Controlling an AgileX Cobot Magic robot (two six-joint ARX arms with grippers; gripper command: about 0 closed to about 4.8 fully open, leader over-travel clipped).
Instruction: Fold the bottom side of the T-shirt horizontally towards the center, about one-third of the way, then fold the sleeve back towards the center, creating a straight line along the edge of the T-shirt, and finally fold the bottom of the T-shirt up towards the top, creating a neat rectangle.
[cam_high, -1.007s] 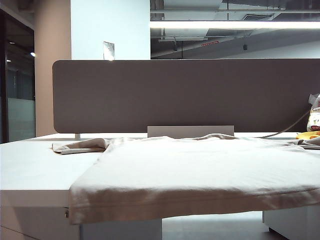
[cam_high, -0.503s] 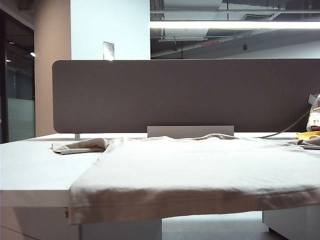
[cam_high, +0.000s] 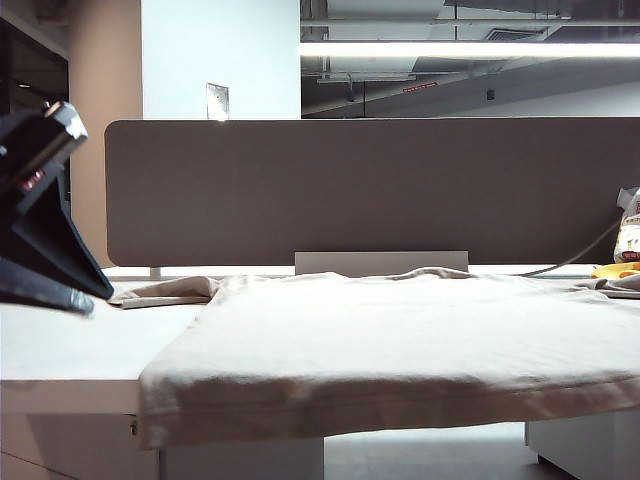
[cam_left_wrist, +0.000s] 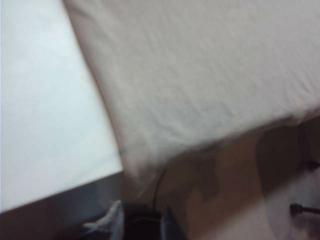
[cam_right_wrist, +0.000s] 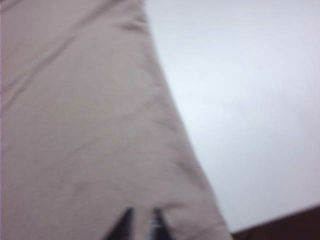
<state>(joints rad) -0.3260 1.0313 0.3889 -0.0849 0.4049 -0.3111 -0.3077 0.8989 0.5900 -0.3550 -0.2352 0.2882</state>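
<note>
The beige T-shirt (cam_high: 400, 340) lies flat on the white table (cam_high: 70, 345). The bottom of the T-shirt (cam_high: 380, 405) hangs over the table's front edge, and one sleeve (cam_high: 160, 292) lies out at the far left. My left arm (cam_high: 40, 230) shows as a dark shape at the left edge, above the table. My left gripper (cam_left_wrist: 142, 220) hovers off the table's front edge beside the T-shirt (cam_left_wrist: 200, 75) corner, jaws slightly apart and empty. My right gripper (cam_right_wrist: 142, 222) hovers over the T-shirt (cam_right_wrist: 85, 125) near its side edge, tips narrowly apart with nothing gripped. Both wrist views are blurred.
A grey partition (cam_high: 370, 190) stands behind the table, with a low grey box (cam_high: 380, 263) at its foot. A yellow object (cam_high: 615, 270) and a bag (cam_high: 630, 235) sit at the far right. Bare table (cam_right_wrist: 250, 100) lies beside the shirt.
My left arm has come into the exterior view from the left edge. The T-shirt lies as before.
</note>
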